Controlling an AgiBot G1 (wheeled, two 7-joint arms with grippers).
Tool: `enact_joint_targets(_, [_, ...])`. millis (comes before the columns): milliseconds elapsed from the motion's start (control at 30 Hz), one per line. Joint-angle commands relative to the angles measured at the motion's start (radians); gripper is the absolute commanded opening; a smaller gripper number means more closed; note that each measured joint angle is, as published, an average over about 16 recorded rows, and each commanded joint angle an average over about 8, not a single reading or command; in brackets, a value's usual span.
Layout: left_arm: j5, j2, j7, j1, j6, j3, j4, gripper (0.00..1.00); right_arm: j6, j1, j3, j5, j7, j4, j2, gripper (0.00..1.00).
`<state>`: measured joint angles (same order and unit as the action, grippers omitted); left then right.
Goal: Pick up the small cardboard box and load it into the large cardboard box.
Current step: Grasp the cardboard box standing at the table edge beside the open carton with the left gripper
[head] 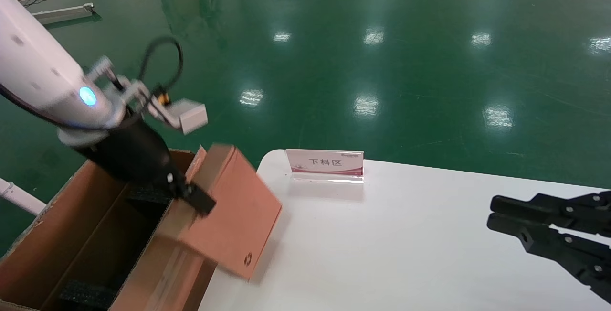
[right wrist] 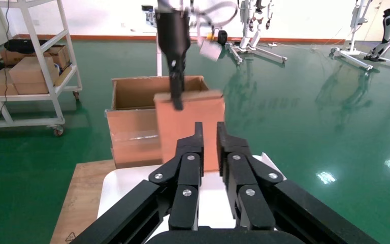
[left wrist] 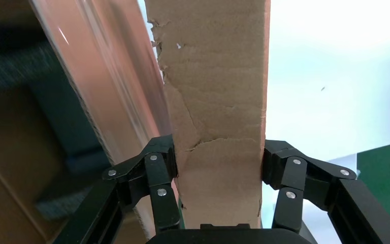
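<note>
Open white table (head: 405, 244) in front of sign (head: 325, 163)

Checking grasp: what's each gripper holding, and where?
Left gripper clamps the small cardboard box across its narrow tan edge. Right gripper holds nothing.

sign (head: 325, 163): "下料区" | small cardboard box (head: 229, 210): recycling symbol, probably

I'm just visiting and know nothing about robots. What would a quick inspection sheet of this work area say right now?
Surface: white table, mostly bare.
Job's things: small cardboard box held tilted over the rim of the large cardboard box, not yet inside.
Clutter: sign stand on the table.
Grippers: left gripper clamped on the small box; right gripper idle over the table, slightly open.
Cables: black cable looping at the left wrist.
Surroundings: green floor; shelf cart.
</note>
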<state>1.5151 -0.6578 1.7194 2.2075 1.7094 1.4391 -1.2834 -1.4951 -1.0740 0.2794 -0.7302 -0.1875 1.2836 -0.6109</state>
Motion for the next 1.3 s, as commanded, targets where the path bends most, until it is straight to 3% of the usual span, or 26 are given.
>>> enact_joint_targets(33, [0.001,0.003,-0.013,0.029,0.011,-0.026,-0.006,0.00,0.000,0.000,0.000,0.000,0.000,0.000,0.000,1.00])
enact_joint_targets(333, [0.047,0.028,-0.089,0.199,0.025,-0.063,-0.055,0.00,0.000,0.000,0.000,0.000,0.000,0.000,0.000,1.00])
enact_joint_targets(633, [0.092,0.033,-0.147,0.430,0.029,0.094,-0.085,0.00,0.000,0.000,0.000,0.000,0.000,0.000,0.000,1.00])
enact_joint_targets(900, [0.056,0.000,-0.154,0.607,0.030,0.348,-0.065,0.00,0.000,0.000,0.000,0.000,0.000,0.000,0.000,1.00])
enact_joint_targets(1300, [-0.193,-0.142,-0.140,0.851,0.030,0.934,-0.018,0.00,0.000,0.000,0.000,0.000,0.000,0.000,0.000,1.00])
